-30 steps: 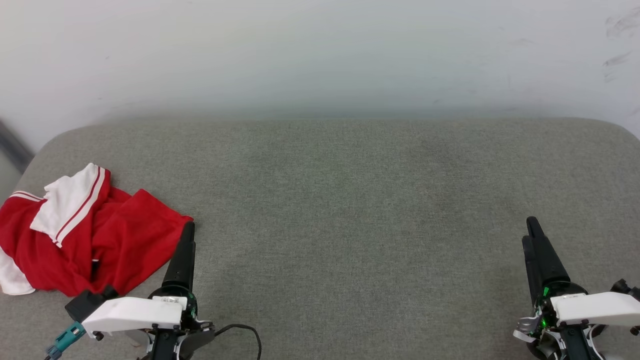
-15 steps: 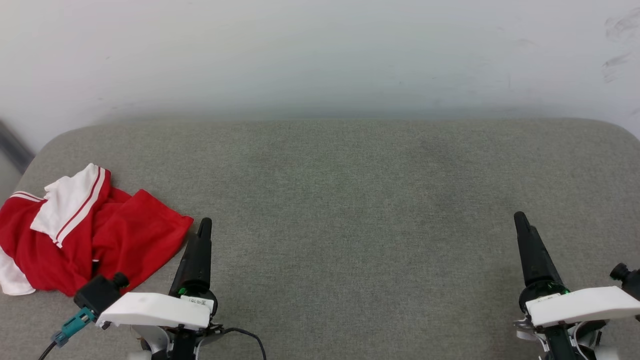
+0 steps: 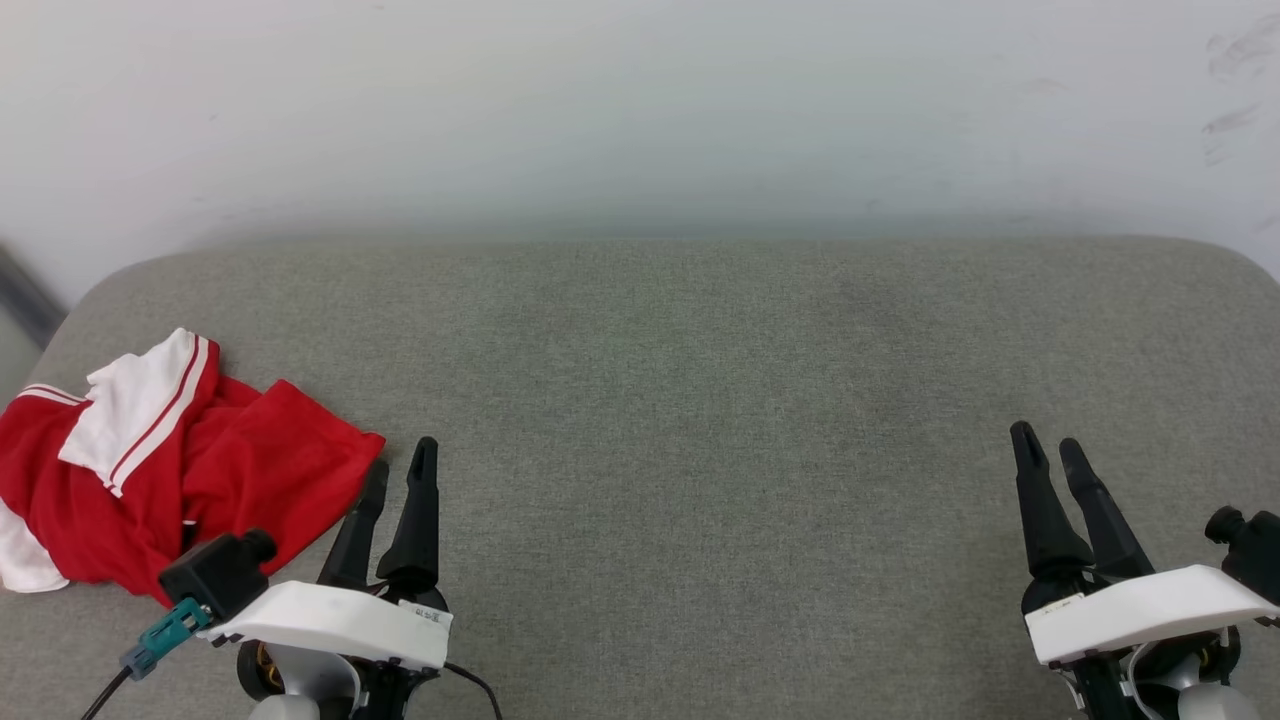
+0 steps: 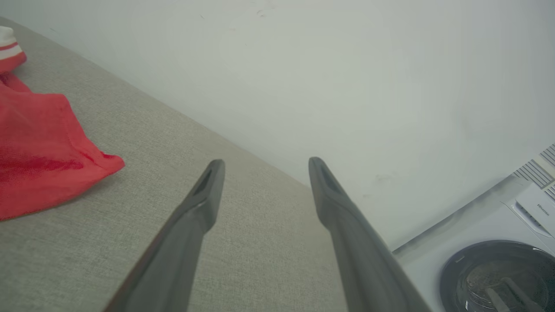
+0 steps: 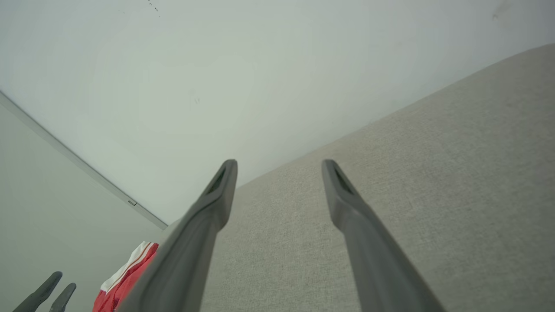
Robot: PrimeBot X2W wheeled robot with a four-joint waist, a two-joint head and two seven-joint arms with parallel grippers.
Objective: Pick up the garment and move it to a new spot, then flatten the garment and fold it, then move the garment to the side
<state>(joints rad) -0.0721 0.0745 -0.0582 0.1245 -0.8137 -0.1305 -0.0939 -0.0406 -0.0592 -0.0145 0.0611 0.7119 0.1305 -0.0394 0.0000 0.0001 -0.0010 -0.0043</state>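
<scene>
Biggest worry for us here: the shirt (image 3: pixel 170 470) is a crumpled heap right at the left end of the grey cushion (image 3: pixel 700 380), so a grab into the pile could catch several layers at once, or just one loose flap, and it would come up bunched instead of hanging clean. We also reckon a low sideways approach might just shove the fabric toward the cushion's edge rather than get under it

As for where things sit: the left gripper (image 3: pixel 402 457) has its fingers spread apart with nothing between them. Its nearer finger only lines up with the red corner that sticks out toward the middle, and is well above the shirt, not touching it. The right gripper (image 3: pixel 1046 440) is also spread and empty, well apart from the shirt at the far right end of the cushion
</scene>
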